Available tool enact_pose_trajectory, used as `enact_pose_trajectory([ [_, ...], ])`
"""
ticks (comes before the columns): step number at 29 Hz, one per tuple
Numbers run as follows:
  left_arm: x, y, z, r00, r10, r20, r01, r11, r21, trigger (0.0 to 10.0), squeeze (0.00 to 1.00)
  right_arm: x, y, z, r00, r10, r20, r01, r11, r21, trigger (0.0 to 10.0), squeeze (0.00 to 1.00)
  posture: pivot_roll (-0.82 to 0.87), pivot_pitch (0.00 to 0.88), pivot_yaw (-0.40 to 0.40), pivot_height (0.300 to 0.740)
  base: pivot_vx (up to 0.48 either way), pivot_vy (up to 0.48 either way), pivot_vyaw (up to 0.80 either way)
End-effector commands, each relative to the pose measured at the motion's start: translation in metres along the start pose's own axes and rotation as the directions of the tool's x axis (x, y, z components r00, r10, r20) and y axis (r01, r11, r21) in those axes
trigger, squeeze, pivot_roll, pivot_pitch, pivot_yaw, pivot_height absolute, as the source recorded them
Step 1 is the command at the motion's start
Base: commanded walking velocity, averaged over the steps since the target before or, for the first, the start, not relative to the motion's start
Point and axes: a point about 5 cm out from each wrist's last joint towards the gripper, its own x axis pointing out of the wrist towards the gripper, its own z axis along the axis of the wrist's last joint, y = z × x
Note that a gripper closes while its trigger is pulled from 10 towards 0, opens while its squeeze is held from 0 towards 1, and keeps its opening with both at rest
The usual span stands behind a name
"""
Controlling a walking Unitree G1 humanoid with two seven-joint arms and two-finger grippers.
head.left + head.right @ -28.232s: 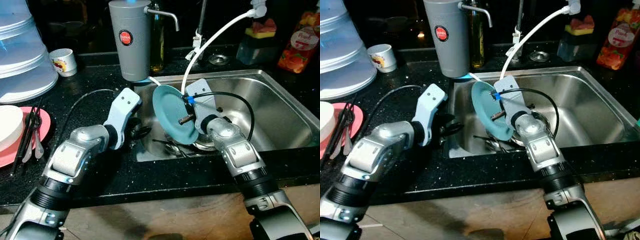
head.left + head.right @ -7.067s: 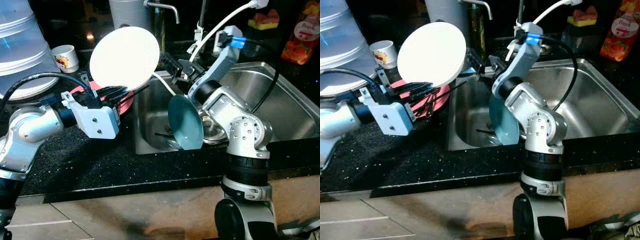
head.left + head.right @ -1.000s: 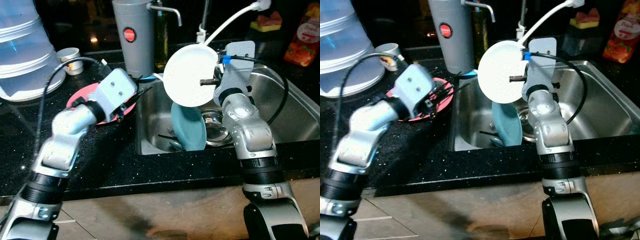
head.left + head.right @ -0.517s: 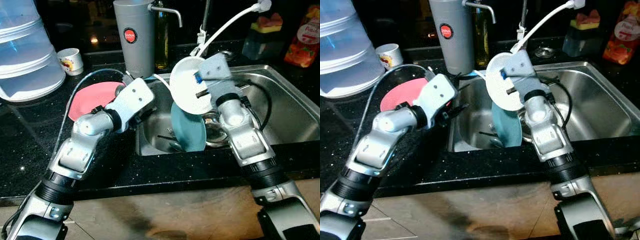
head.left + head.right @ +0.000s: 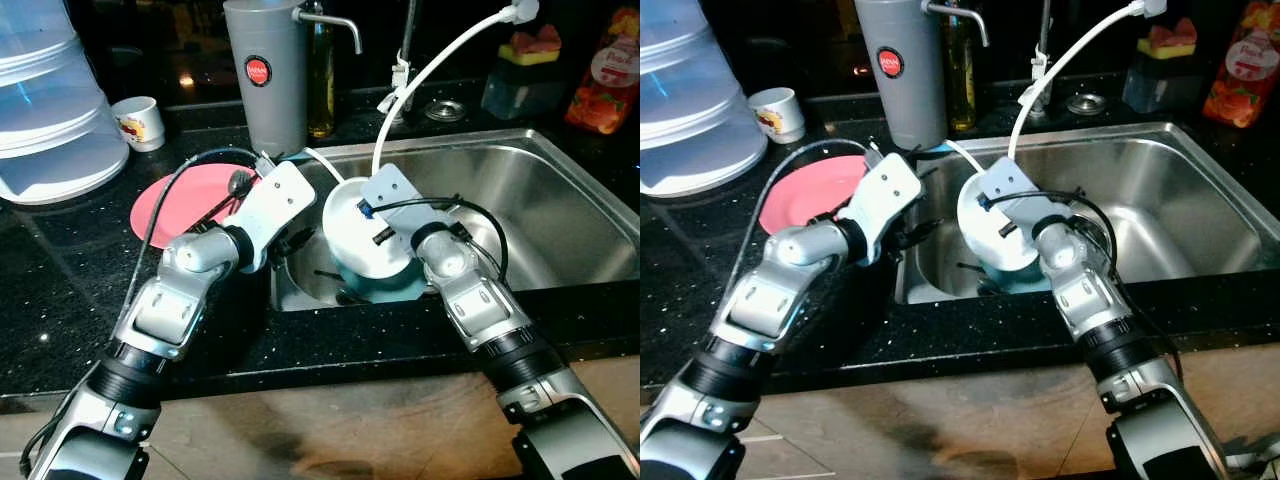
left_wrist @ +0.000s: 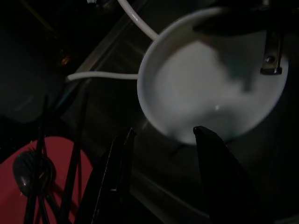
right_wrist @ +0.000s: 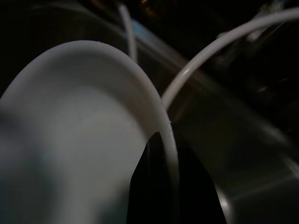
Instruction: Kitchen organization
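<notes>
Down in the steel sink [image 5: 560, 215], the right claw [image 5: 372, 222] is clenched on the rim of a white plate [image 5: 360, 240], which leans tilted against a teal plate [image 5: 395, 288] standing behind and under it at the sink's left end. The right wrist view shows the grip closely: one black finger [image 7: 161, 186] lies against the plate's white edge, with a white hose [image 7: 219, 51] arcing past above the steel wall.

Just beside it, the left claw [image 6: 161, 140] hovers at the sink's left lip with its two fingers spread apart and nothing between them, pointing toward the white plate without touching it (the left wrist view shows a clear gap).

On the black desk [image 5: 60, 270] to the left lies a pink plate [image 5: 175, 205] carrying dark chopsticks and a spoon [image 5: 238, 182]. Behind it stand a small printed cup [image 5: 138, 122] and a big clear plastic container [image 5: 50, 100]. A grey water filter jug [image 5: 262, 75] stands at the sink's back left corner, near a dark bottle [image 5: 320, 75]. Far right are a sponge holder [image 5: 525, 70] and a red pouch [image 5: 605, 70].
</notes>
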Motion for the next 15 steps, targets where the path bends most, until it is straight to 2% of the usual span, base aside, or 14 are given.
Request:
enact_pose_trajectory([
  [1, 0.001, -0.001, -0.003, 1.000, -0.004, -0.004, 0.004, 1.000, -0.011, 10.0, 0.00, 0.004, -0.004, 0.004, 1.000, 0.013, 0.003, -0.014, 0.997, 0.071, 10.0, 0.00, 0.03, 0.027, 0.052, 0.740, 0.000, 0.000, 0.00],
  [3, 0.000, 0.000, -0.002, 1.000, 0.005, 0.003, -0.005, 1.000, -0.009, 10.0, 0.00, 0.007, -0.008, 0.005, 0.999, 0.032, -0.006, -0.032, 0.993, 0.113, 10.0, 0.00, 0.03, 0.031, 0.049, 0.740, 0.000, 0.000, 0.00],
  [6, 0.000, 0.000, -0.002, 1.000, 0.009, 0.005, -0.009, 1.000, -0.006, 10.0, 0.00, 0.009, -0.010, 0.005, 0.999, 0.048, -0.009, -0.046, 0.990, 0.130, 10.0, 0.00, 0.03, 0.032, 0.046, 0.740, 0.000, 0.000, 0.00],
  [11, 0.001, -0.005, -0.003, 1.000, -0.027, 0.010, 0.027, 1.000, 0.002, 10.0, 0.00, 0.016, -0.014, 0.006, 0.988, 0.152, -0.039, -0.146, 0.981, 0.128, 10.0, 0.00, 0.03, 0.031, 0.041, 0.740, 0.000, 0.000, 0.00],
  [15, 0.003, -0.015, -0.006, 0.996, -0.091, -0.002, 0.091, 0.995, -0.040, 10.0, 0.00, 0.019, -0.015, 0.005, 0.976, 0.207, -0.061, -0.199, 0.973, 0.117, 10.0, 0.00, 0.03, 0.031, 0.040, 0.740, 0.000, 0.000, 0.00],
])
